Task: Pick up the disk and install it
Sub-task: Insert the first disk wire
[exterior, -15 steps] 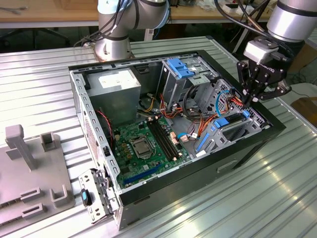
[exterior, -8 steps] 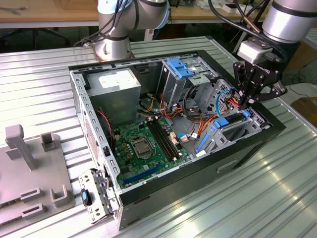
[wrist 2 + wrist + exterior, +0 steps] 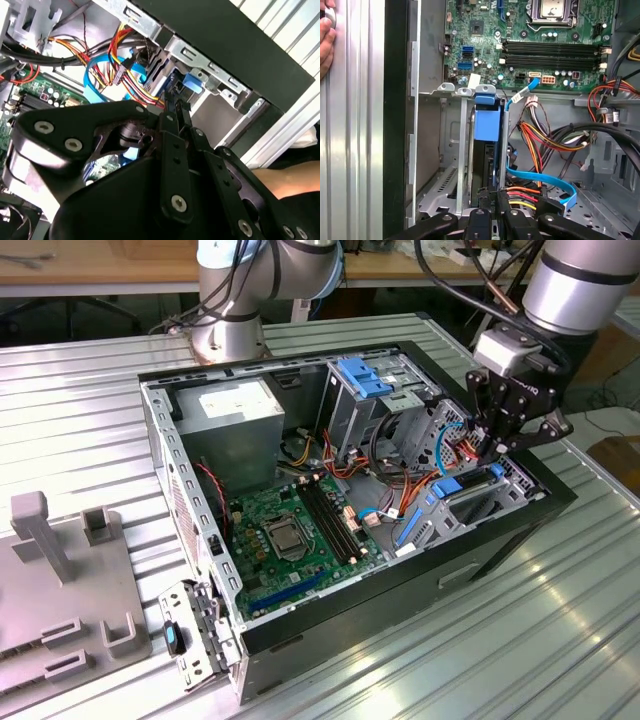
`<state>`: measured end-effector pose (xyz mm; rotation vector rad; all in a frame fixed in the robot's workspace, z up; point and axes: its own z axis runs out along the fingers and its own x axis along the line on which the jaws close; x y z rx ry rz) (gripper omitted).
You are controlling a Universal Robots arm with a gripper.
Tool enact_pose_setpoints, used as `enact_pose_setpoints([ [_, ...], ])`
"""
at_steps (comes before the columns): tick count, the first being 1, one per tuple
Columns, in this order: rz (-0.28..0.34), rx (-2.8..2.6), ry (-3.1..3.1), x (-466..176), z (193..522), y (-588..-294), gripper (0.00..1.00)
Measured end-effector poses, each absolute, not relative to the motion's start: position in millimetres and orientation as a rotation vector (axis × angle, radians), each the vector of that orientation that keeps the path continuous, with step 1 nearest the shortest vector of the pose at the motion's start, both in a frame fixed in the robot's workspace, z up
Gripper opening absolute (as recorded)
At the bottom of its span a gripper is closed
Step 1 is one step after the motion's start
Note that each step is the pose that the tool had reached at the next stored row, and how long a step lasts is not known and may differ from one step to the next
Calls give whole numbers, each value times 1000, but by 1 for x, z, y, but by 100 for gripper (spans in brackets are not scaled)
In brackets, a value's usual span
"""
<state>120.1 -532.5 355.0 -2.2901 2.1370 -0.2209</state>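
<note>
The disk (image 3: 486, 122) stands on edge in a slot of the metal drive bay (image 3: 461, 150) at the right-hand corner of the open computer case (image 3: 520, 525). Its blue carrier end and dark body show between the bay's rails. In the exterior view the disk (image 3: 452, 486) lies low in the case on that view's right. My gripper (image 3: 487, 448) hangs just above it with fingers pointing down into the bay. In both wrist views the gripper (image 3: 176, 107) (image 3: 496, 202) is shut, its fingertips at the disk's (image 3: 192, 82) outer end, beside red and yellow power cables (image 3: 522, 195).
The motherboard (image 3: 290, 530), power supply (image 3: 235, 410) and a drive cage with blue clips (image 3: 365, 378) fill the case. Blue data cables (image 3: 540, 177) loop near the bay. A person's hand (image 3: 326, 40) rests on the ribbed table outside the case. Grey fixtures (image 3: 60, 570) stand on the exterior view's left.
</note>
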Motion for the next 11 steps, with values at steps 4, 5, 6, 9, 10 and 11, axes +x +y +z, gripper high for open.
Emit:
enact_pose_setpoints([
  [4,-221,-2285,2144,120,352,-533,17],
  [5,-221,-2285,2144,120,351,-533,17],
  [6,-221,-2287,2141,120,350,-534,17],
  [9,-221,-2310,2114,119,349,-534,17],
  [10,-221,-2311,2112,119,348,-535,17],
  [11,-221,-2311,2112,119,348,-535,17],
])
